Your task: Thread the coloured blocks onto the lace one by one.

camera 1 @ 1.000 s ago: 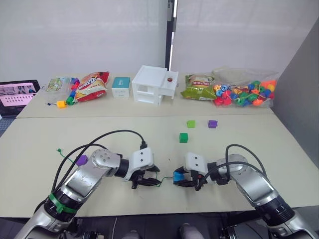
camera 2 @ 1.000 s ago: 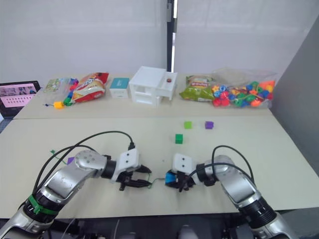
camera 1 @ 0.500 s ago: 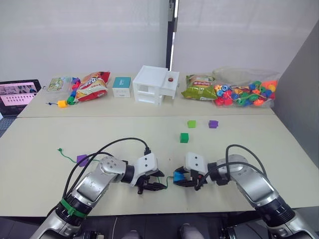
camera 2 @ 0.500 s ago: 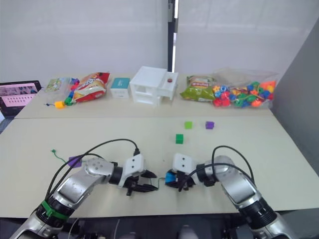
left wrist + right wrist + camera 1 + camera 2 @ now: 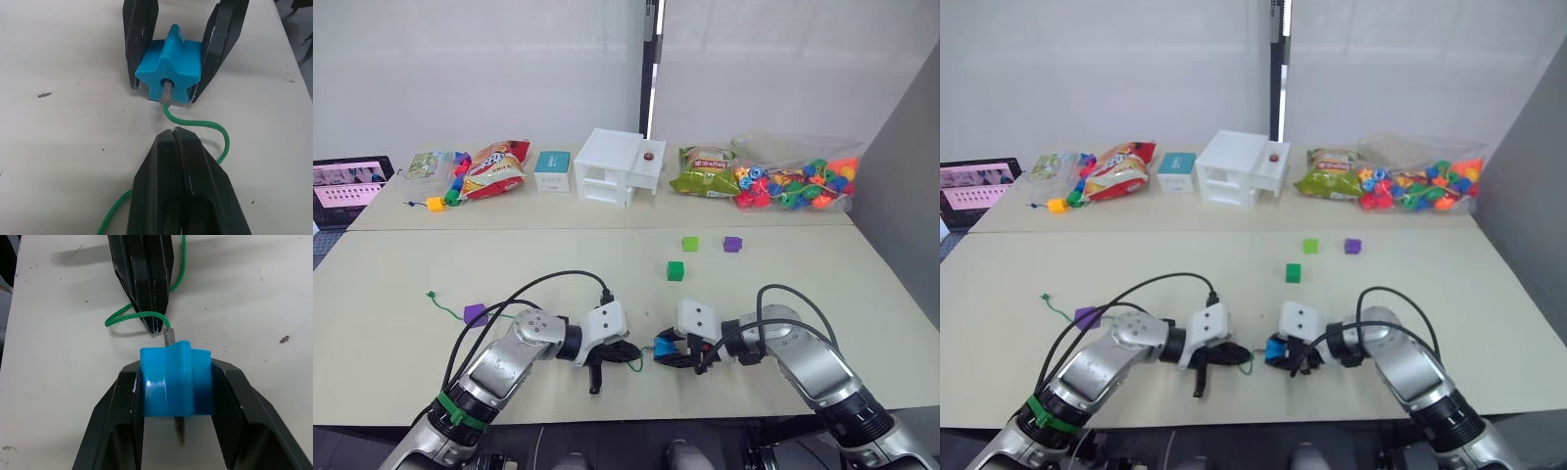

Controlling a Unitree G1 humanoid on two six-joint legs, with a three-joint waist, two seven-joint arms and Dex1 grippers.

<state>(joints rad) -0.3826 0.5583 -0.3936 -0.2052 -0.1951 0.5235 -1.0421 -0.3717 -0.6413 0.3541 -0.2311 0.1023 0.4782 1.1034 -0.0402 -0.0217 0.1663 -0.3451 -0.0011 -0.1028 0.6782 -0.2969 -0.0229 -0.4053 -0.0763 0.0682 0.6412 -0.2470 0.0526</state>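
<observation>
Blue star-shaped block (image 5: 168, 71) sits clamped in the right gripper (image 5: 177, 377) jaws, low over the table (image 5: 803, 284); the green lace (image 5: 198, 123) tip pokes through its hole, left gripper (image 5: 178, 142) jaws pressed together just behind

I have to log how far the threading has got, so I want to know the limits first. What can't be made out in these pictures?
- Left gripper: fingers closed, hiding whether they pinch the thin green lace.
- Grey stiff tip: inside the blue plastic block, its middle is hidden; the right gripper clamps the block.
- Purple cube by the lace's far end, head views: too small to tell if threaded.
</observation>
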